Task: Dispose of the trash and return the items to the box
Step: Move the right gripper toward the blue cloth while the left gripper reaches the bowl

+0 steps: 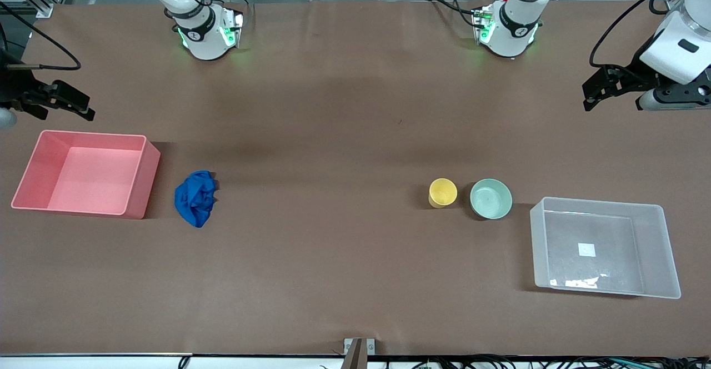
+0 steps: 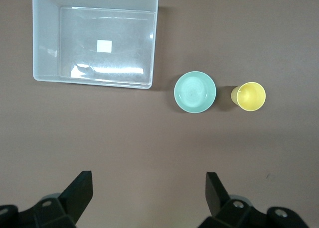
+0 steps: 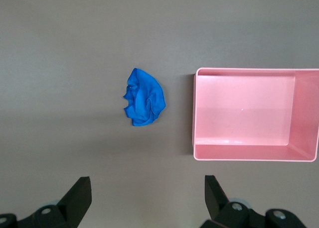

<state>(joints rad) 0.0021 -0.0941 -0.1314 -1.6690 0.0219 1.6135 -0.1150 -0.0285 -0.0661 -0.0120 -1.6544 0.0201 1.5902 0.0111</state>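
The trash, a crumpled deep blue cloth (image 1: 195, 198), lies on the brown table beside the pink tub; it also shows in the right wrist view (image 3: 144, 97). The yellow cup (image 1: 442, 192) and the mint-green bowl (image 1: 490, 198) stand side by side next to the clear tub (image 1: 537, 247), which holds only its white label. The left wrist view shows the cup (image 2: 250, 96), the bowl (image 2: 195, 92) and the clear tub (image 2: 46, 39). My left gripper (image 1: 587, 96) (image 2: 148, 188) is open and empty, up over bare table at the left arm's end. My right gripper (image 1: 86, 108) (image 3: 147, 190) is open and empty, up over bare table at the right arm's end.
An empty pink rectangular tub (image 1: 139, 183) stands at the right arm's end; it also shows in the right wrist view (image 3: 249, 152). The two arm bases stand along the table edge farthest from the front camera. Bare brown table lies between the cloth and the cup.
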